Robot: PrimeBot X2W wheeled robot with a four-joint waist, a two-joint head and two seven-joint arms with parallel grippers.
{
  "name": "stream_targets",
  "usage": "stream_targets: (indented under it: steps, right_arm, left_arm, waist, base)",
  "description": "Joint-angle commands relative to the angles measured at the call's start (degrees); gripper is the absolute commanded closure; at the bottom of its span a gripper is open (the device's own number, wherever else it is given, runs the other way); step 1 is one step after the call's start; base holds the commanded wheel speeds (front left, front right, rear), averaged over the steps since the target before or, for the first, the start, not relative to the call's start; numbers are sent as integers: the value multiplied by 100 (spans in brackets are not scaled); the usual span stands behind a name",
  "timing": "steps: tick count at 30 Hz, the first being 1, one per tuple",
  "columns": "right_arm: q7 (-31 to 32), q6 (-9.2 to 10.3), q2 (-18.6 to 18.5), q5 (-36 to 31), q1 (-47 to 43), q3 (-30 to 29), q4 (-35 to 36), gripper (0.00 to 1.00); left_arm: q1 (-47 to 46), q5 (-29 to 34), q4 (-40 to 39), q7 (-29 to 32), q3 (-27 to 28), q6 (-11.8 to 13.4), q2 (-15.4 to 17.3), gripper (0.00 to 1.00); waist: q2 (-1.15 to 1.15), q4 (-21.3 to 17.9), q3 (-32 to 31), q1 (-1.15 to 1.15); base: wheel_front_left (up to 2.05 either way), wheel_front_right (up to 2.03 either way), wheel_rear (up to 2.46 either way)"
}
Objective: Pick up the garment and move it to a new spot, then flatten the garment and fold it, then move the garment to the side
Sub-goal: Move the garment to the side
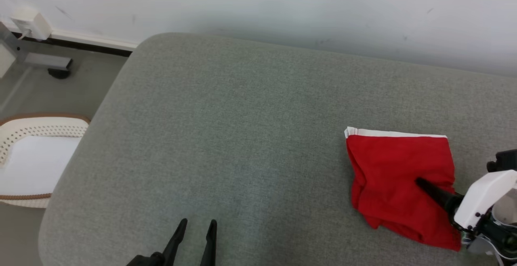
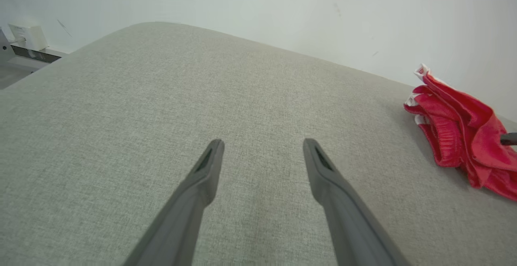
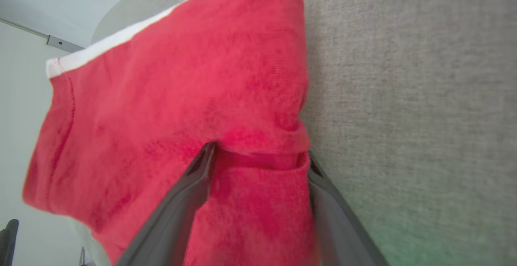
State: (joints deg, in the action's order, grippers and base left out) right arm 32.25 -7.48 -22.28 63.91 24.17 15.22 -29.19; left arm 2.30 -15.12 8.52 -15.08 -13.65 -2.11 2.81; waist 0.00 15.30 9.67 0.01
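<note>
The garment (image 1: 398, 169) is a red cloth with a white band along its far edge, lying folded on the right part of the grey cushioned surface (image 1: 242, 128). My right gripper (image 1: 423, 186) reaches in from the lower right, and one dark finger lies on top of the red cloth. In the right wrist view the right gripper (image 3: 258, 157) stands open, with a fold of the garment (image 3: 181, 96) between its spread fingers. My left gripper (image 1: 198, 222) is open and empty above bare cushion at the lower middle. The left wrist view shows the left gripper (image 2: 263, 144) far left of the garment (image 2: 464, 132).
A white woven basket (image 1: 24, 130) stands on the floor off the cushion's left edge. A metal frame foot (image 1: 46, 60) and a white box (image 1: 32, 23) sit at the far left by the wall. The pale wall (image 1: 323, 7) runs close behind the cushion.
</note>
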Motion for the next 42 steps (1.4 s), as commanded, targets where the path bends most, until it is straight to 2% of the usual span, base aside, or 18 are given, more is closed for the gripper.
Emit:
stream_targets:
  steps: [1, 2, 3, 4, 5, 9, 13, 23, 30, 36, 37, 38, 39, 40, 42]
  right_arm:
    - [-21, 0, 88, 27, 21, 70, -60, 0]
    - [-33, 0, 143, 50, 44, 94, -70, 0]
    - [-88, 0, 186, 71, 78, 120, -64, 24]
    - [-143, 0, 211, 61, 119, 148, -40, 73]
    - [-211, 0, 230, 67, 143, 168, -24, 100]
    - [-392, 0, 161, 112, 184, 281, 123, 100]
    - [-531, 0, -38, -17, 292, 440, 189, 100]
    - [-748, 0, -855, -569, 1022, 537, 84, 100]
    - [-568, 0, -1590, -733, 1571, 195, -175, 100]
    - [-395, 0, -2064, -1190, 1919, 24, -697, 100]
    - [-371, 0, -2124, -1313, 1947, 22, -785, 81]
    - [-371, 0, -2124, -1313, 1947, 22, -785, 81]
    - [-364, 0, -2175, -1432, 1963, 23, -872, 57]
    - [-371, 0, -2227, -1588, 1978, 36, -974, 1]
    - [-334, 0, -2281, -1876, 1982, 39, -1206, 0]
  left_arm:
    - [-34, -23, -8, -8, -11, 16, 20, 0]
    - [-47, -38, -6, -8, -25, 21, 20, 0]
    - [-71, -45, -3, -8, -41, 36, 20, 0]
    - [-99, -60, -9, -8, -53, 48, 20, 0]
    - [-113, -72, -20, -8, -56, 56, 20, 0]
    - [-100, -95, -52, -8, -52, 77, 21, 0]
    - [-44, -59, -71, -8, 25, 84, 20, 0]
    - [-378, 198, -6, -4, 51, -87, 20, 0]
    - [-669, 314, 56, -4, 75, -164, 21, 0]
    - [-795, 433, 116, -4, 95, -236, 21, 0]
    - [-819, 445, 121, -4, 95, -249, 21, 0]
    - [-819, 445, 121, -4, 95, -249, 21, 0]
    - [-834, 455, 128, -4, 96, -255, 21, 0]
    - [-844, 459, 131, -4, 99, -257, 21, 0]
    - [-863, 458, 129, -4, 111, -255, 21, 0]
  waist:
    - [0, 28, 27, -1]
    - [0, 30, 30, -1]
    - [0, 26, 30, -1]
    - [0, 11, 30, -1]
    - [0, -13, 24, -1]
    - [0, -197, -24, -1]
    - [0, -579, -54, -1]
    - [0, -1685, 277, -1]
    - [0, -1911, 661, -1]
    - [0, -1862, 937, -1]
    - [0, -1842, 975, -1]
    - [0, -1842, 975, -1]
    - [0, -1824, 1004, -1]
    - [0, -1809, 1023, -1]
    - [0, -1788, 1048, -1]
  base:
    - [0, 0, 0]
    - [0, 0, 0]
    - [0, 0, 0]
    - [0, 0, 0]
    - [0, 0, 0]
    - [0, 0, 0]
    - [0, 0, 0]
    - [0, 0, 0]
    - [0, 0, 0]
    - [0, 0, 0]
    - [0, 0, 0]
    - [0, 0, 0]
    - [0, 0, 0]
    - [0, 0, 0]
    - [0, 0, 0]
